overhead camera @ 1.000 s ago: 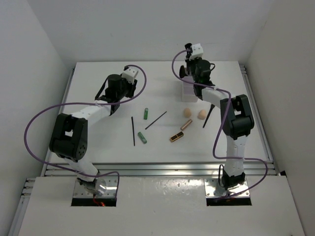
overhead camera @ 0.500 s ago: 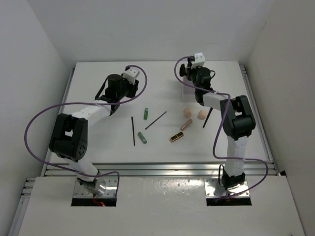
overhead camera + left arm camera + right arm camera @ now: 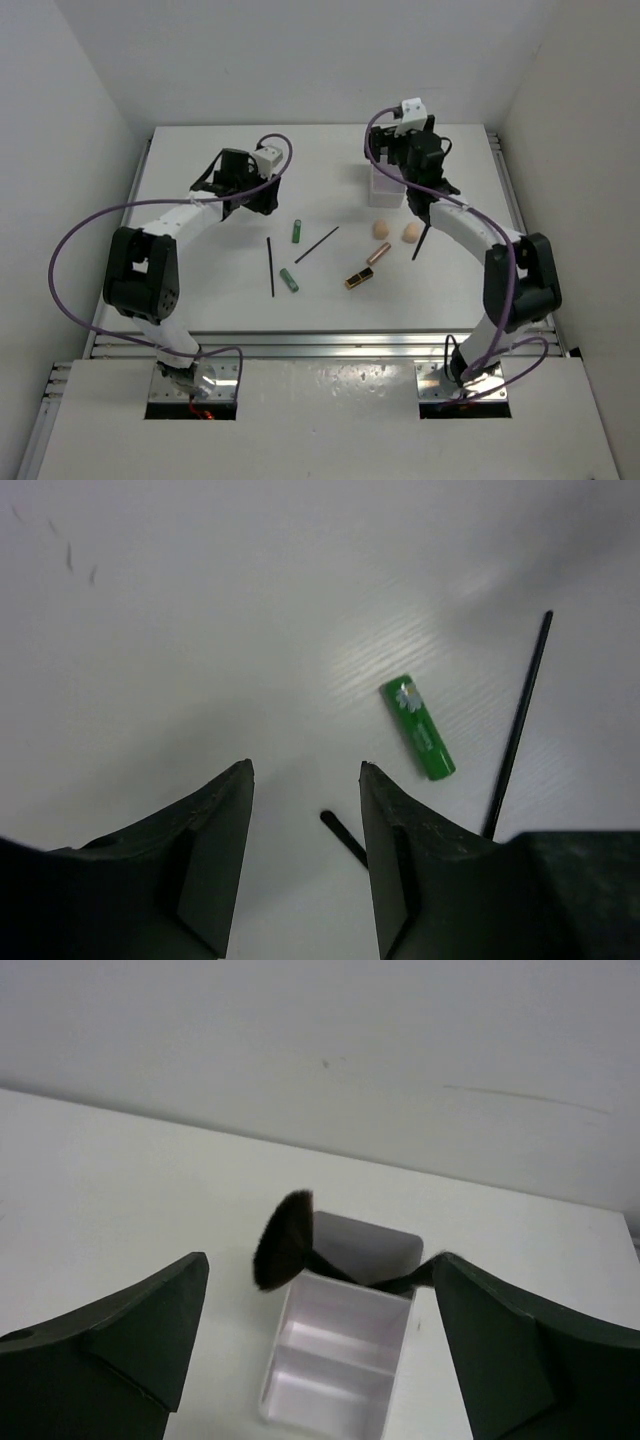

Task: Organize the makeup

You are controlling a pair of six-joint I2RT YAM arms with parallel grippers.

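Note:
My right gripper [image 3: 418, 150] hangs wide open above the white compartmented box [image 3: 385, 187]. In the right wrist view a black fan brush [image 3: 285, 1240] leans out of the back compartment of the box [image 3: 340, 1385], between the spread fingers of my right gripper [image 3: 320, 1256]. Another brush [image 3: 422, 242] lies by the right arm. My left gripper [image 3: 258, 200] is open and holds nothing. In the left wrist view it [image 3: 305, 767] hovers over the table near the end of a thin black stick [image 3: 343, 838], with a green tube [image 3: 418, 727] and a second stick [image 3: 518, 725] further on.
On the table lie two green tubes [image 3: 297, 231] [image 3: 289, 280], two black sticks [image 3: 270, 266] [image 3: 316, 244], a gold-black lipstick [image 3: 357, 278], a rose-gold tube [image 3: 378, 254] and two peach sponges [image 3: 380, 229] [image 3: 409, 233]. White walls enclose the table.
My right gripper has opened wide and let go of the fan brush, which now rests in the box. The right arm swung outward. The left wrist shifted slightly and its jaws widened a little.

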